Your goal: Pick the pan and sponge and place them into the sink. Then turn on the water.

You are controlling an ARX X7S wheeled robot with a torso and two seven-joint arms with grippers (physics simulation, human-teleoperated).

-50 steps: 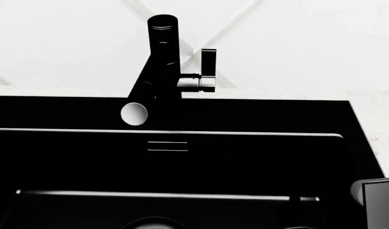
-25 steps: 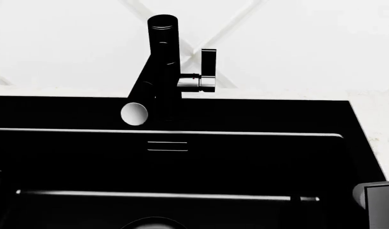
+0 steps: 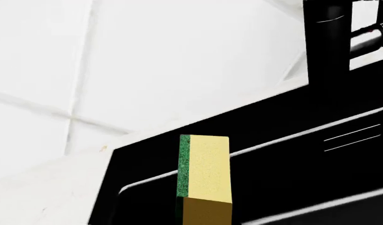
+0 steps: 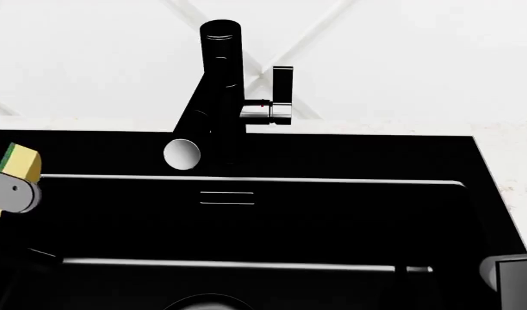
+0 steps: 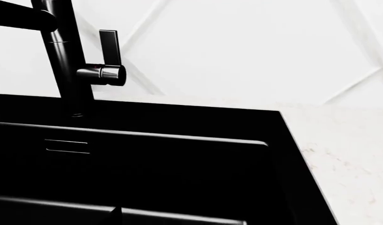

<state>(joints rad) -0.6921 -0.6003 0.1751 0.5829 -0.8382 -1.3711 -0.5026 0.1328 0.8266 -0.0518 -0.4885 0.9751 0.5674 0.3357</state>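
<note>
The yellow sponge [image 3: 204,176] with its green layer stands upright in my left gripper [image 4: 10,186], which is shut on it. In the head view the sponge [image 4: 20,161] hangs at the far left over the left rear edge of the black sink [image 4: 332,183]. The black faucet [image 4: 219,84] with its chrome-and-black lever [image 4: 281,97] stands behind the basin; no water runs from its spout [image 4: 181,154]. A grey part of my right arm [image 4: 513,281] shows at the lower right; its jaws are hidden. I cannot make out the pan in the dark basin.
The slotted overflow [image 4: 227,197] sits in the back wall of the sink, and a curved rim [image 4: 207,299] shows at its floor. White speckled countertop [image 5: 341,154] lies to the right. A white tiled wall [image 4: 402,51] rises behind the faucet.
My left gripper with the sponge has come into the head view from the left. The grey part of my right arm has sunk lower at the bottom right.
</note>
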